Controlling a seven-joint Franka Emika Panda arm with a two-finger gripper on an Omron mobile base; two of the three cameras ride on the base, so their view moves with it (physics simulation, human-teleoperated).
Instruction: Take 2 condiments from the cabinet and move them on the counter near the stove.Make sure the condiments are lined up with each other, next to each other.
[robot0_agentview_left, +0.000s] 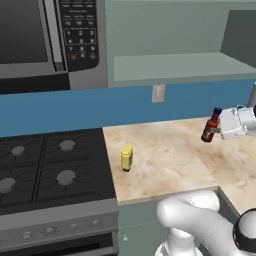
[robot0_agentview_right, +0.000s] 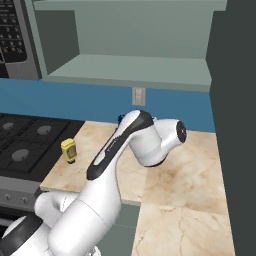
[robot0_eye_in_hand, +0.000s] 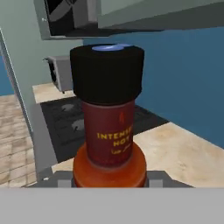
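The gripper (robot0_agentview_left: 216, 131), jaws clamped on the tilted hot-sauce bottle (robot0_agentview_left: 211, 125), hangs above the counter (robot0_agentview_left: 165, 165), with the upright mustard bottle (robot0_agentview_left: 126, 158) beyond the held bottle's cap, lower down, toward the stove (robot0_agentview_left: 50, 170).

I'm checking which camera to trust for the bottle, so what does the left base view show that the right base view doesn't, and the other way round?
Left base view: the hot-sauce bottle, tilted, held in the gripper above the counter, and the microwave door. Right base view: the arm's white links across the middle, and a dark tall panel at the right. Both: the yellow bottle standing on the counter beside the stove, the bare cabinet shelf, the wall outlet and the microwave keypad.
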